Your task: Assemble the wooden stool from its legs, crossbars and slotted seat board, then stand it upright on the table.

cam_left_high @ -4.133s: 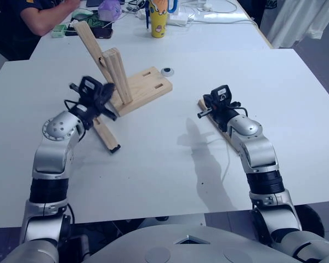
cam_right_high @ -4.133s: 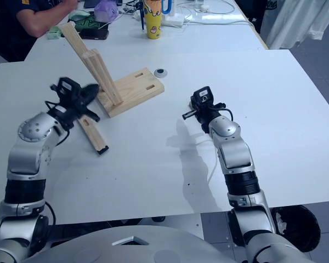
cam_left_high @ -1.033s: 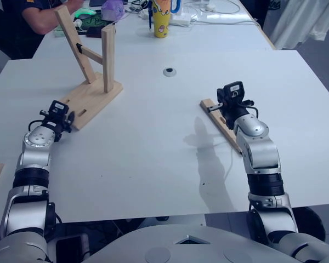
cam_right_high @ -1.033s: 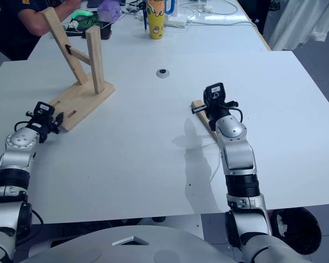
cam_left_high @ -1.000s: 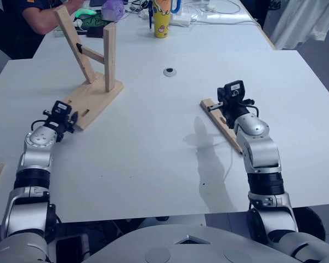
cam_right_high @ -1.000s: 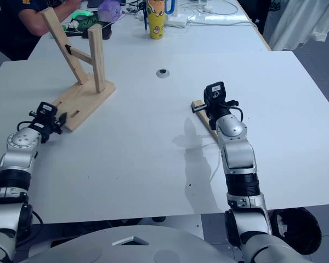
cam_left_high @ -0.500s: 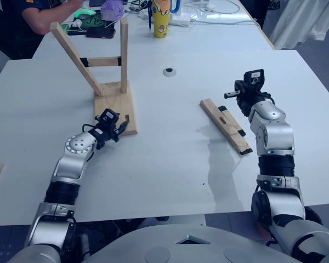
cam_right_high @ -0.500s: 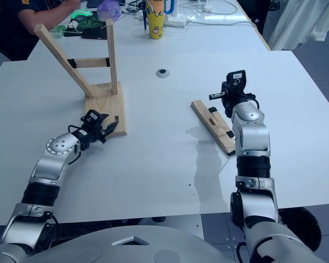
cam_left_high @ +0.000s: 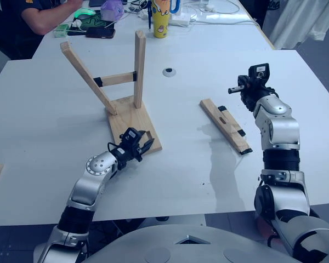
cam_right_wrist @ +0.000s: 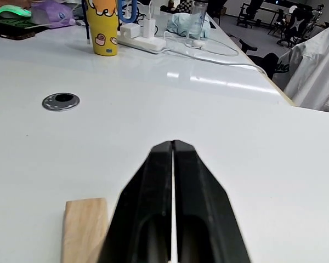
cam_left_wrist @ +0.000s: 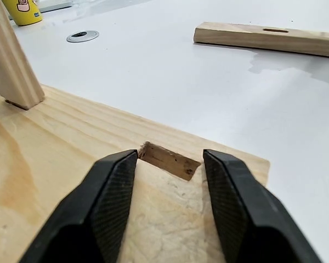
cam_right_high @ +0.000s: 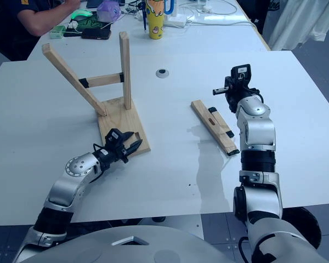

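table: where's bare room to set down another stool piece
Widest bare patch: the table between the seat board and the loose leg, down to the front edge. Also left of the fitted legs. Crowded at the seat board's near corner, by the open left end effector.

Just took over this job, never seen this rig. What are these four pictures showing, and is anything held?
This is a two-armed humanoid robot at a white table. Two pictures come from its head, looking down; the other two from a camera on each wrist. The seat board lies flat with two legs and a crossbar standing on it; a loose wooden piece lies to its right. The left tool is open over the board's slotted edge; the right tool is shut, holding nothing.
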